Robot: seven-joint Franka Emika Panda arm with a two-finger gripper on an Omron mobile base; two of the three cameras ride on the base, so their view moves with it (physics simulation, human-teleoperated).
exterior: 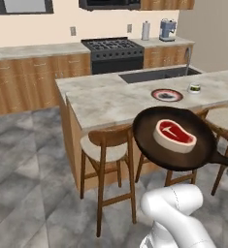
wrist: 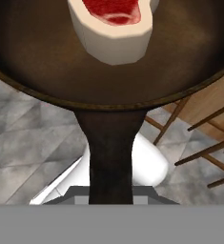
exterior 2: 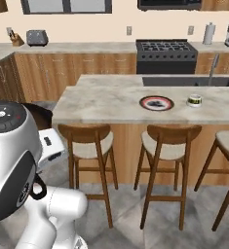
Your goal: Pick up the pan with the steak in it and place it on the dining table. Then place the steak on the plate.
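Hand view looks along the long straight black handle [wrist: 110, 157] of the round dark brown-black frying pan [wrist: 46, 62], which runs from the bottom of the picture up into the pan's rim. The gripper's fingertips show on both sides of the handle; the pan hangs in the air with its handle running back to the hand, so the gripper is clamped on the handle. The small raw red steak [wrist: 112, 28] with its pale cream fat rim lies inside the pan, near its middle.

In the left base view the pan [exterior: 154, 150] is held level above the floor, in front of the near edge of the long island with the light grey-beige marbled stone top [exterior: 110, 99], not resting on it. The steak [exterior: 174, 135] sits at about the pan's middle, and the handle points to the right edge of the picture. The pan has 1 wooden stool with a cream seat [exterior: 105, 145] just to its left.

On the stone top, the small round plate with a reddish-brown rim [exterior: 167, 95] lies beyond the pan, well apart from it. A small pale cup [exterior: 195, 87] stands just right of the plate, and the built-in sink [exterior: 156, 74] lies behind both.
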